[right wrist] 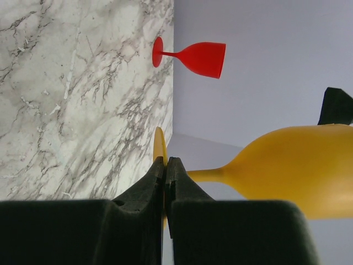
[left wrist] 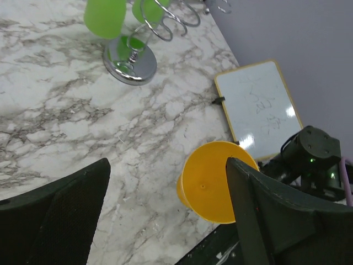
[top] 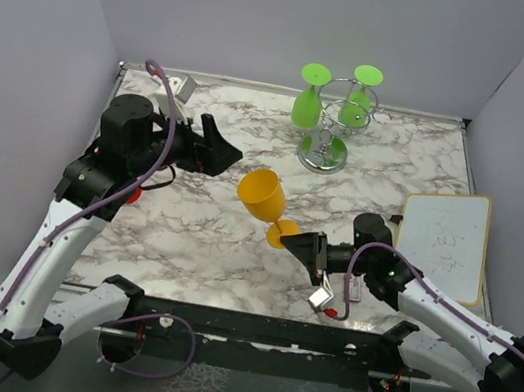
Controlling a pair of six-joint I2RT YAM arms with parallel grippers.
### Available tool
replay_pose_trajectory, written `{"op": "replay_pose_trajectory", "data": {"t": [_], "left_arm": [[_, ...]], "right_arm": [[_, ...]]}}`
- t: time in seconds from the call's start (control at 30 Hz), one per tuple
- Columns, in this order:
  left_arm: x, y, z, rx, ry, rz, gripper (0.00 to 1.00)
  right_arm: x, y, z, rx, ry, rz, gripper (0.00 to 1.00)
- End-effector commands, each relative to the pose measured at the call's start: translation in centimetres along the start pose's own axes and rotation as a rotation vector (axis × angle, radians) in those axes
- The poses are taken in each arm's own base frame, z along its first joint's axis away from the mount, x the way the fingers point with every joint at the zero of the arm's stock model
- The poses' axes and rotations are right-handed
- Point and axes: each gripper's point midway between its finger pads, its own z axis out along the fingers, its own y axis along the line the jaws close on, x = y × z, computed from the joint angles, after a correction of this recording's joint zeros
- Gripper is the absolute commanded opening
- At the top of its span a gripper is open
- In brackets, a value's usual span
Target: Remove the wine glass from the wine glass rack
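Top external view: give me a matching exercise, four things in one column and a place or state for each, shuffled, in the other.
1. yellow wine glass
2. green wine glass
3. whiteboard
4. left gripper

A. open, holding nothing
B. hanging upside down from the wine glass rack
C. lying flat near the right edge of the table
D. clamped at its foot by the right gripper

Pairs: 1-D, 2-B, 3-C, 4-A.

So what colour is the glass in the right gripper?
Yellow-orange: the wine glass shows best in the top external view.
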Motion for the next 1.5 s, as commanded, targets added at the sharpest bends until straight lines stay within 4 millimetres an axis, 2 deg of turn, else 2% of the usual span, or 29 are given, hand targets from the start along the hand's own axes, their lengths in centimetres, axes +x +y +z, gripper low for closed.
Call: {"op": "replay_pose_trajectory", "data": {"t": [0.0,0.2,0.3,0.43,0.6,0.77,0.83,0.9,0.97,1.0,1.03,1.17,1.27,1.33,1.4,1.47], "left_arm": [[4.5,-1.7,0.9,0.182,0.233,0.047,0.85],[7.3,-2.1,1.4,0.285,0.348,0.05,0.73],[8.5,-2.0,1.8,0.309,0.407,0.019,0.63],[10.0,-0.7,2.4,0.264,0.48,-0.003,0.49],[11.5,1.8,2.7,0.152,0.55,0.023,0.41],[11.8,3.0,2.8,0.092,0.558,0.038,0.17],[11.6,3.3,2.8,0.07,0.551,0.038,0.09],[11.4,3.6,2.8,0.045,0.541,0.036,0.01],[10.8,4.0,2.8,0.006,0.517,0.044,0.0],[10.4,4.3,2.7,-0.02,0.501,0.053,0.0],[9.9,4.7,2.7,-0.053,0.483,0.064,0.0],[7.6,6.5,2.2,-0.198,0.41,0.109,0.0],[6.2,9.0,1.7,-0.365,0.359,0.136,0.0],[5.7,11.1,1.3,-0.486,0.342,0.156,0.0],[5.8,13.2,1.1,-0.578,0.35,0.159,0.0],[6.1,15.2,1.0,-0.64,0.368,0.136,0.0]], "right_arm": [[0.6,-0.9,0.1,-0.019,0.033,-0.061,0.01],[0.7,-0.8,0.6,-0.048,0.032,-0.067,0.01],[0.8,-0.8,0.8,-0.054,0.032,-0.074,0.01],[1.0,-0.7,1.1,-0.068,0.031,-0.073,0.01],[1.2,-0.3,1.7,-0.079,0.025,-0.068,0.02],[1.4,0.3,2.2,-0.085,0.014,-0.046,0.08],[1.3,0.5,2.4,-0.075,0.009,-0.012,0.14],[1.3,0.9,2.6,-0.066,0.003,0.016,0.26],[1.2,0.9,2.8,-0.04,-0.001,0.05,0.36],[1.3,1.1,2.9,-0.033,-0.001,0.071,0.7],[1.4,1.4,2.9,-0.035,0.002,0.087,0.99],[1.9,2.2,3.2,-0.044,0.022,0.171,1.0],[2.7,2.5,3.3,-0.029,0.052,0.281,1.0],[3.5,1.6,3.6,0.023,0.066,0.453,1.0],[5.1,0.3,3.9,0.095,0.102,0.661,1.0],[6.2,-0.5,4.2,0.133,0.12,0.797,1.0]]}}
